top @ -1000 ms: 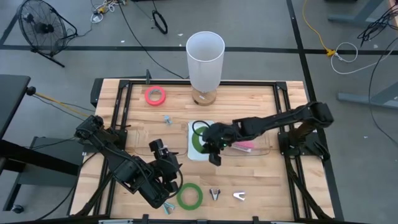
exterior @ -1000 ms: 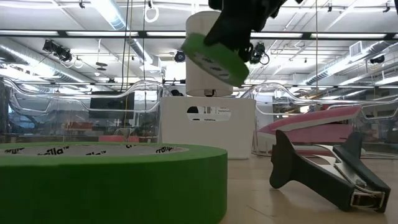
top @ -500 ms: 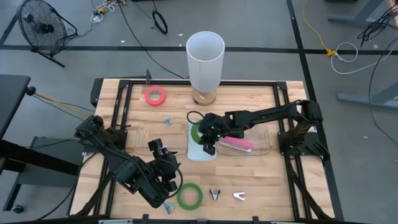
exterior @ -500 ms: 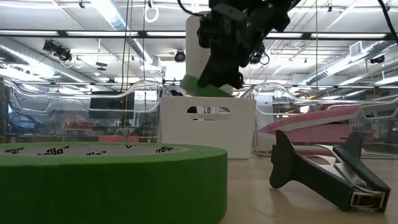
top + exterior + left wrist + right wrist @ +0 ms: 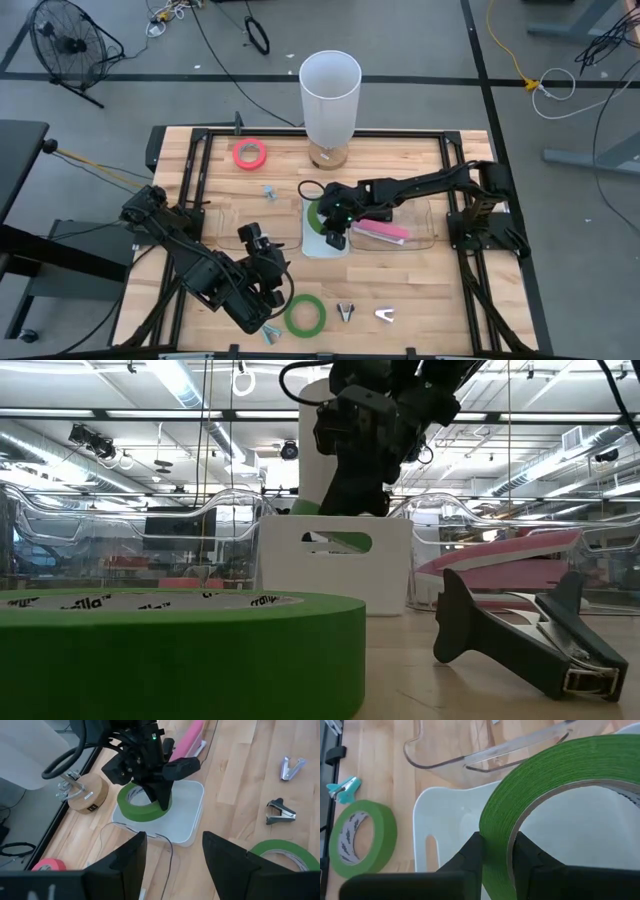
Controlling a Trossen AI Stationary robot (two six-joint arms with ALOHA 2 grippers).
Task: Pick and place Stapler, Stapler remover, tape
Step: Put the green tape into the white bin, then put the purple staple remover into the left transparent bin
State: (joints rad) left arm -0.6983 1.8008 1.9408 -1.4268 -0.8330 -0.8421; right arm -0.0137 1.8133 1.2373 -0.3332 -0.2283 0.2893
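A green tape roll [image 5: 144,804] is pinched by its wall in the right gripper [image 5: 159,800] and is held tilted over the white bin [image 5: 187,817] at mid-counter [image 5: 420,290]. A second green roll [image 5: 305,314] is seen lying near the front edge, and the pink roll [image 5: 250,153] at the back left. The left gripper [image 5: 172,851] is held unclenched and empty above the counter's front left.

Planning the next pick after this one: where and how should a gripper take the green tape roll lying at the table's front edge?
The free green tape roll lies flat with its open centre up. Probably best to come straight down and pinch one side of the ring wall, one finger inside the hole and one outside, as the right gripper does on its roll. The idle left gripper sits nearest.
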